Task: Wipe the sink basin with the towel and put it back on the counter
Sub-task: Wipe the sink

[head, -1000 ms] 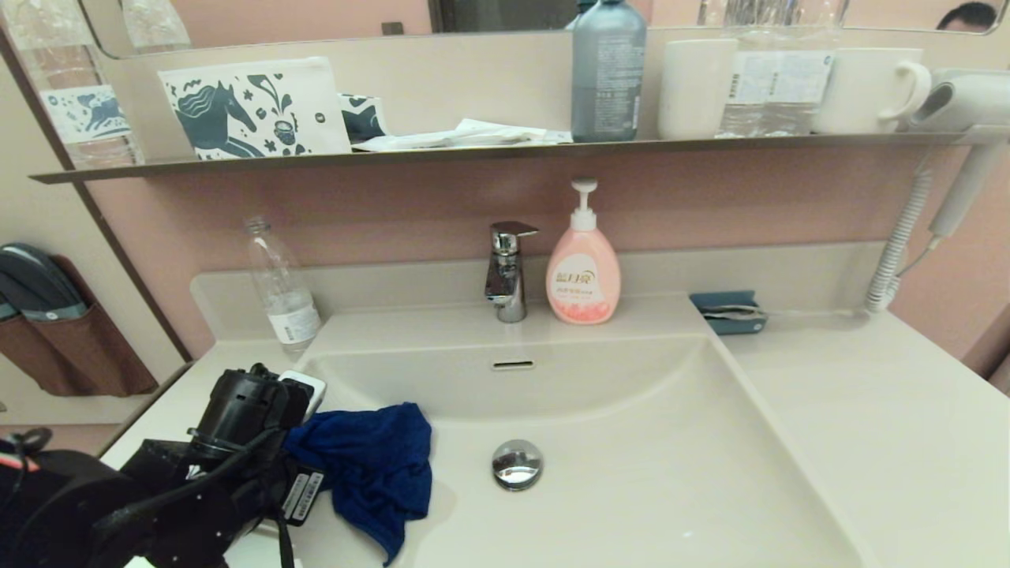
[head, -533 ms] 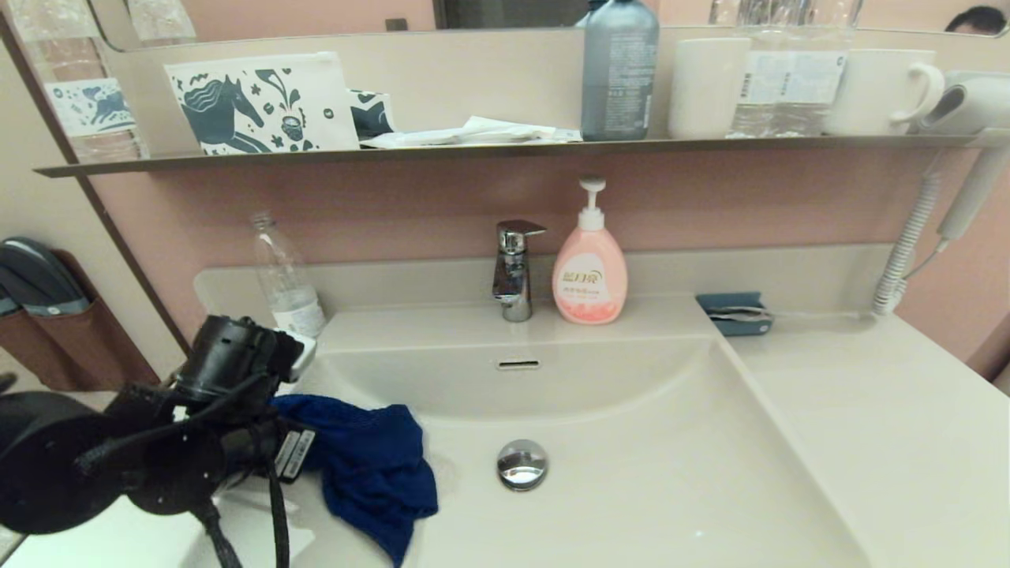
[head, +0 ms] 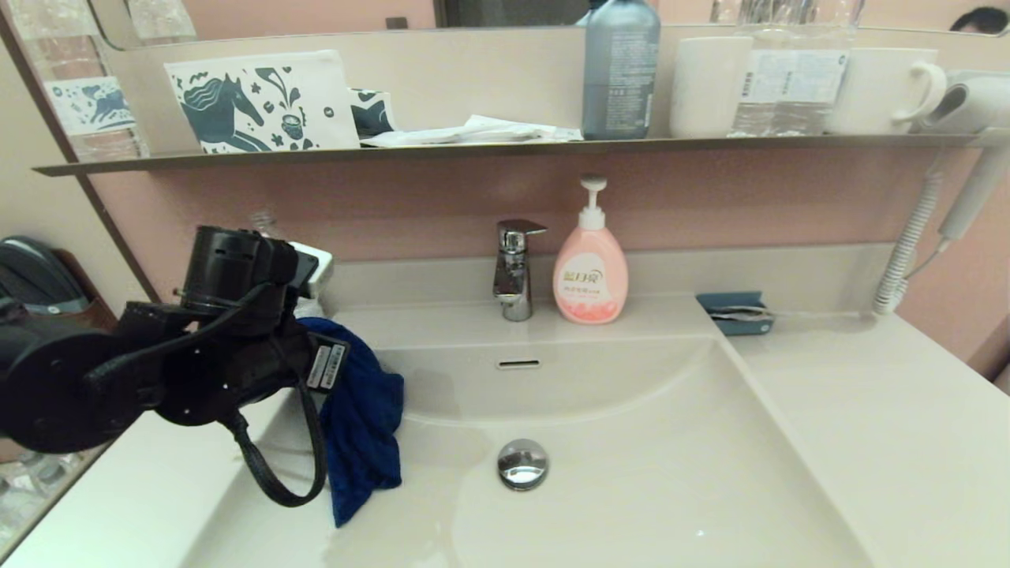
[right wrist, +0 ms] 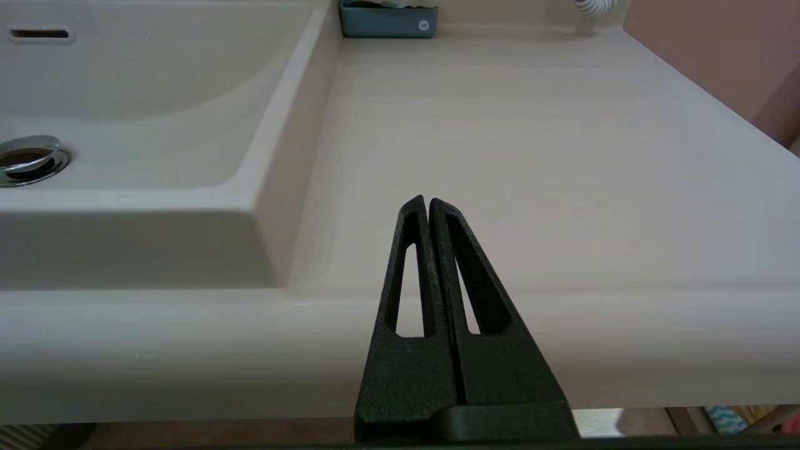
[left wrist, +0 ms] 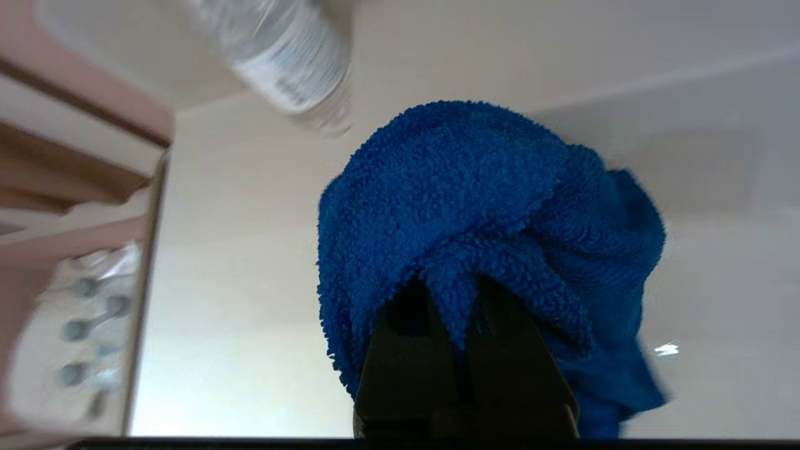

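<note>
Your left gripper [left wrist: 459,300] is up at the left rim of the sink basin [head: 631,410], and its two dark fingers [left wrist: 406,350] are pinched tight on a fold of the towel [head: 359,410]. In the left wrist view you can see the royal-blue terry cloth bunched over the fingertips, with a tongue of it caught between them. From your head camera the towel hangs down from the gripper along the basin's left sloping side, its lower corner reaching toward the basin floor (whether that corner touches the surface I cannot tell). The chrome drain plug [head: 521,463] sits well to the right of the cloth, and the overflow slot [head: 518,364] shows on the back wall of the basin. Behind the left arm a clear plastic bottle [left wrist: 281,56] stands on the counter [head: 884,426] near the basin's back-left corner; you only catch its neck past the wrist in the head view. Your right gripper [right wrist: 429,206] is not visible from the head camera; its own wrist view shows it hanging off the front edge of the counter, to the right of the basin, with its fingers pressed together on nothing. At the back of the basin you have the chrome faucet [head: 514,268] with the pink pump soap bottle [head: 590,268] just beside it on its right, and the small teal holder [head: 732,313] at the counter's raised back edge.
</note>
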You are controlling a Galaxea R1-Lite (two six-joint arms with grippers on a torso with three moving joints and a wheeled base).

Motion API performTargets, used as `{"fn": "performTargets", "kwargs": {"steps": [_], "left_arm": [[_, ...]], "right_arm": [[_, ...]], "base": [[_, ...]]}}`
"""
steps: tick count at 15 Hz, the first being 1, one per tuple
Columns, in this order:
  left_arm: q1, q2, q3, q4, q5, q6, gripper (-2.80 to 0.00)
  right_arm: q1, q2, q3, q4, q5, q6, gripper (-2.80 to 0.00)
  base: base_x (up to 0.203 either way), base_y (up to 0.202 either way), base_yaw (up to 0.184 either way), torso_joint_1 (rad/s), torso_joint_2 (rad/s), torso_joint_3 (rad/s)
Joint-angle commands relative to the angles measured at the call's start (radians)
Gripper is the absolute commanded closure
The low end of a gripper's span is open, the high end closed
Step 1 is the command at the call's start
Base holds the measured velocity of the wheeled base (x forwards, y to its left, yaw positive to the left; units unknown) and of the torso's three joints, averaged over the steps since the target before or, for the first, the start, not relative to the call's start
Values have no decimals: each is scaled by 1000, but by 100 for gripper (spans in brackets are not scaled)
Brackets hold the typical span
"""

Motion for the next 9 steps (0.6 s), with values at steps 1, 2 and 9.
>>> {"fn": "performTargets", "kwargs": {"steps": [1, 2, 9], "left_arm": [[-14, 25, -38, 2, -53, -37, 0], [-24, 39, -38, 7, -65, -61, 0], [-35, 175, -149, 280, -269, -243, 0]], "right_arm": [[0, 0, 0, 0, 1, -1, 0], [0, 0, 0, 0, 1, -1, 0], [0, 0, 0, 0, 1, -1, 0]], "base": [[0, 0, 0, 0, 0, 0], [0, 0, 0, 0, 0, 0], [0, 0, 0, 0, 0, 0]]}}
